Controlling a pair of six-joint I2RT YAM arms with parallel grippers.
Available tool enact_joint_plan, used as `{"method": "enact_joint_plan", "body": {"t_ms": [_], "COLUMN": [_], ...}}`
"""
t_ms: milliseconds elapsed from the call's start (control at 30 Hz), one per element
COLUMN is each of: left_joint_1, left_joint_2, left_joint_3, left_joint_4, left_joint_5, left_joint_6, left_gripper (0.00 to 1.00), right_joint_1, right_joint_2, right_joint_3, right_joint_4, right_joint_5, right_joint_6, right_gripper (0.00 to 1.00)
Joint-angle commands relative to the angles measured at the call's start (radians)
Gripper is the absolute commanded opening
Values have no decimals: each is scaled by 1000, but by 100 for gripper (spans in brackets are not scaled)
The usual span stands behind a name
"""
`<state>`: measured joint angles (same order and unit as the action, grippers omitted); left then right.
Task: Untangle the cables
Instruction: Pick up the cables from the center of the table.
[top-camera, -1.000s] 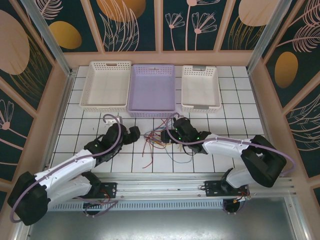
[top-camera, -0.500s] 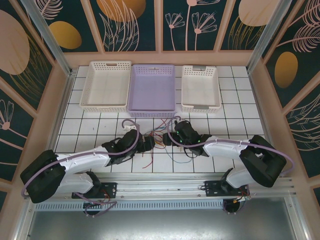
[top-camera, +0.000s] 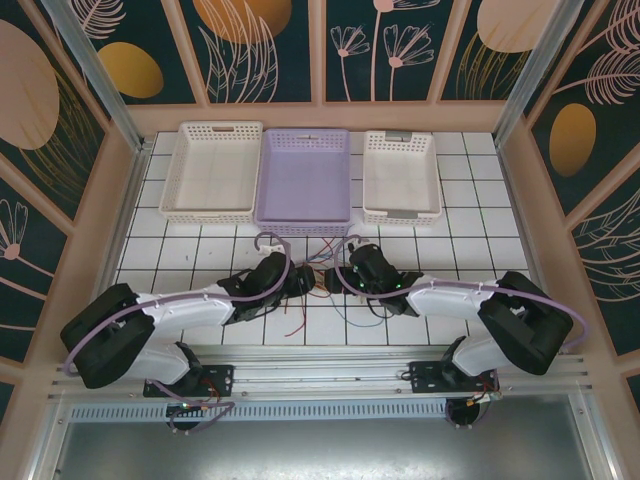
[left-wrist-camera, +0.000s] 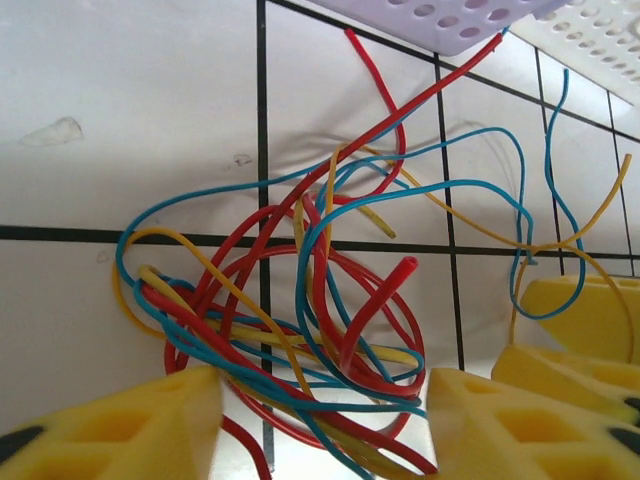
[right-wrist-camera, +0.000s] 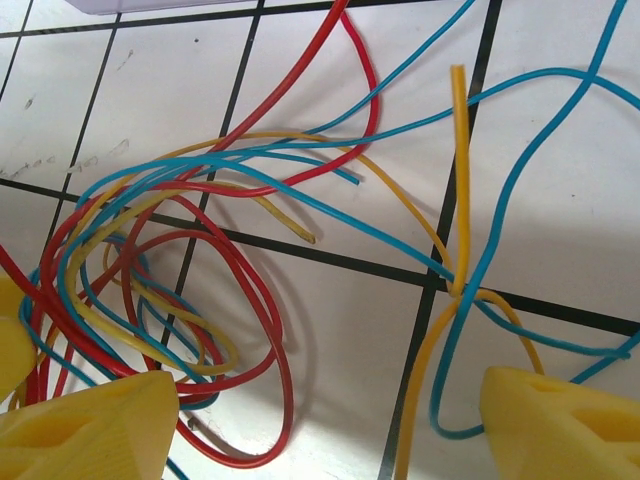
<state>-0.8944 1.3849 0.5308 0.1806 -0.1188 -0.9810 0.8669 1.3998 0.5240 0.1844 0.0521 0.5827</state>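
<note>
The left hand is spread wide in its wrist view, with yellow fingers at the lower left and lower right of the frame. The bottom of the cables lies loose between them. The red, blue and yellow cables coil in a knot on the white tiled tabletop, and loose ends run toward the upper right. The right hand is likewise wide, with a blue and a yellow strand crossing just above its gap. From above, both hands meet at the tangle at mid-frame. It lies just below the lilac basket, which sits between two white baskets.
</note>
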Motion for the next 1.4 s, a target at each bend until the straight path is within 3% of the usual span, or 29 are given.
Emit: {"method": "enact_joint_plan", "body": {"t_ms": [0, 467, 767, 1067, 1367], "left_joint_1": [-4, -4, -3, -4, -4], "left_joint_2": [14, 109, 105, 61, -111], "left_joint_3": [22, 43, 45, 12, -14], "left_joint_4": [19, -5, -7, 2, -6], "left_joint_5": [7, 7, -26, -35, -103], "left_joint_6": [0, -5, -11, -17, -48], "left_gripper": [51, 46, 31, 0, 0], "right_joint_1": [11, 31, 37, 37, 36], "right_joint_2": [-40, -106, -150, -195, -284], "right_joint_3": [-22, -61, -64, -56, -14], "right_joint_4": [26, 55, 22, -42, -162], "right_joint_5": [-3, -12, -10, -24, -3], "right_joint_6": [-4, -15, -14, 1, 14], "right_gripper": [79, 79, 79, 79, 79]}}
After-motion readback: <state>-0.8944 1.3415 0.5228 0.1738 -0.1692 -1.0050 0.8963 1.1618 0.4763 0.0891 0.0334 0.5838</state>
